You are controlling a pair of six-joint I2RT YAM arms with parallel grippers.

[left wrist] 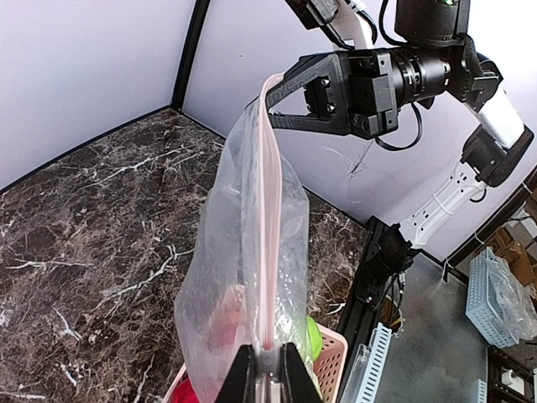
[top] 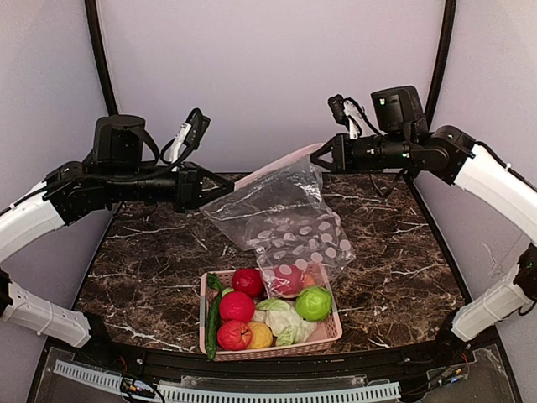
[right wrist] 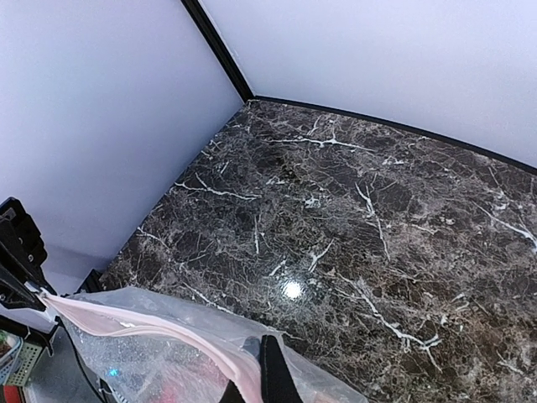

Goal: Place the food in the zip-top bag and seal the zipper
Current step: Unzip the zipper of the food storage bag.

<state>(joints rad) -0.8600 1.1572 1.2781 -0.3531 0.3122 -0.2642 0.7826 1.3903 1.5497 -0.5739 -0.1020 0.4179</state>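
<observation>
The clear zip-top bag (top: 289,220) with pale oval prints hangs stretched between my two grippers above the table. Its pinkish zipper (top: 277,166) runs taut along the top edge. My left gripper (top: 228,190) is shut on the zipper's left end, and the left wrist view (left wrist: 267,369) shows the strip (left wrist: 270,210) pinched between the fingers. My right gripper (top: 316,157) is shut on the right end (right wrist: 252,386). The bag's bottom drapes over the basket. A red ball (top: 288,279) shows through the plastic; I cannot tell whether it is inside the bag.
A pink slatted basket (top: 268,353) stands at the table's front middle. It holds red balls (top: 237,306), a green ball (top: 313,303), a pale cabbage (top: 284,319), a yellow ball (top: 261,335) and a green cucumber (top: 213,319). The dark marble table (top: 151,269) lies around it.
</observation>
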